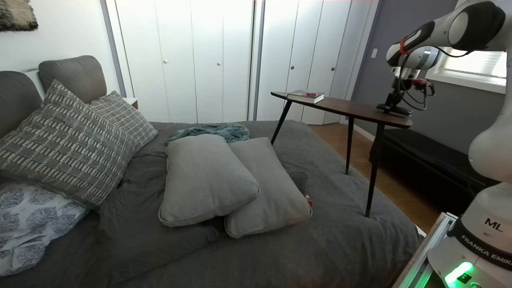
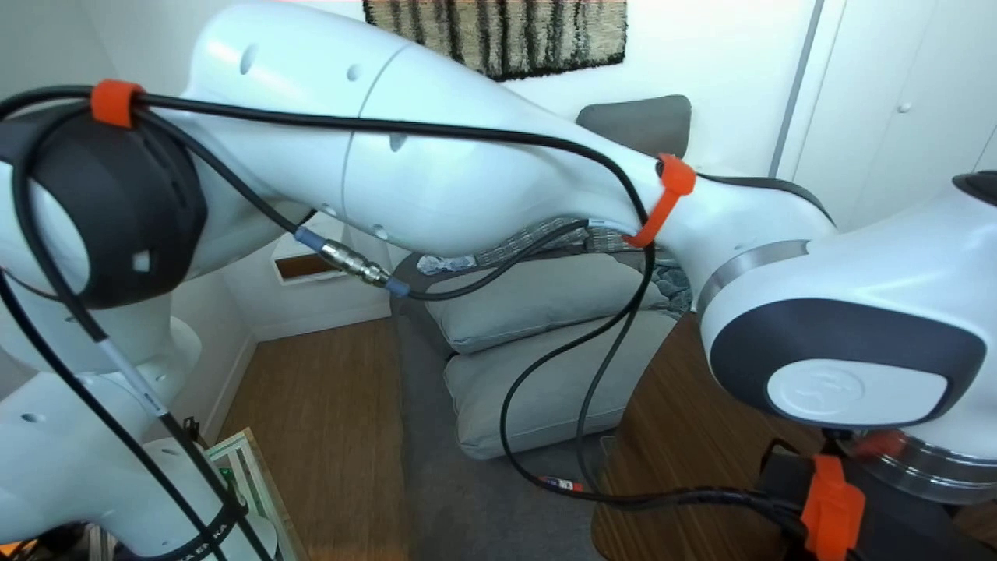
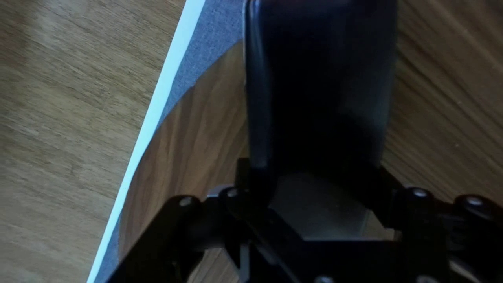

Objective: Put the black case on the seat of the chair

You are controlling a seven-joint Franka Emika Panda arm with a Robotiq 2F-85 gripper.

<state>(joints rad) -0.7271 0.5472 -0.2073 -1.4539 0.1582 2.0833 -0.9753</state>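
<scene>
The black case [image 3: 314, 90] is a dark, flat, oblong block in the wrist view. It runs from the top edge down between the fingers, over the wooden table [image 3: 196, 133]. My gripper [image 3: 314, 169] has a finger against each long side of the case. The picture is very dark there. In an exterior view my gripper [image 1: 395, 105] points down at the near end of the brown table [image 1: 344, 106], and the case is at the tabletop. I cannot tell whether it touches the top. In an exterior view [image 2: 810, 499] only the gripper's upper body shows. The chair is out of view.
A book [image 1: 306, 96] lies at the far end of the table, whose thin legs stand on the bed [image 1: 320, 240]. Two grey pillows [image 1: 208, 180], a clear bin [image 1: 300, 181] and a small red-and-white object [image 2: 562, 483] are on the bed. A black bench [image 1: 432, 156] stands by the wall.
</scene>
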